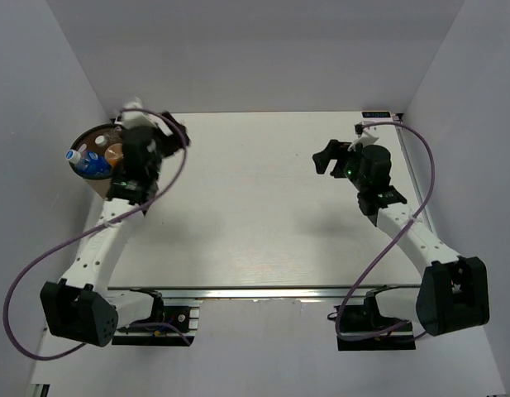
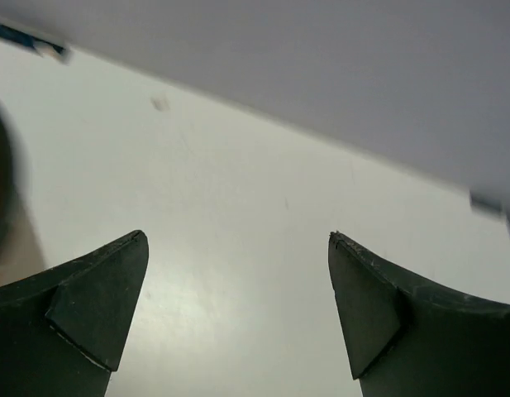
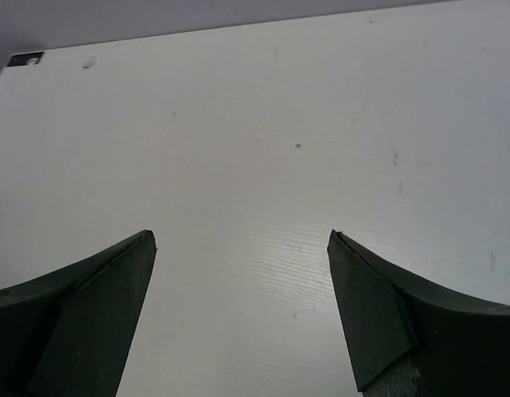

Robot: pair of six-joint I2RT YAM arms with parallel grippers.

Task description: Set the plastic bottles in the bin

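The round brown bin (image 1: pixel 83 139) stands at the table's far left corner. Inside it lie plastic bottles: a blue-labelled one (image 1: pixel 88 163) and an orange one (image 1: pixel 114 153); the left arm hides part of the bin. My left gripper (image 1: pixel 177 134) is open and empty just right of the bin; in the left wrist view (image 2: pixel 238 236) its fingers frame bare table, and the bin's dark rim (image 2: pixel 0 190) is blurred at the left edge. My right gripper (image 1: pixel 321 159) is open and empty over the right part of the table, with only bare table between its fingers (image 3: pixel 242 233).
White walls close the table at the back, left and right. A small dark tag (image 1: pixel 377 114) sits at the far right corner. The table's front rail (image 1: pixel 263 291) runs between the arm bases.
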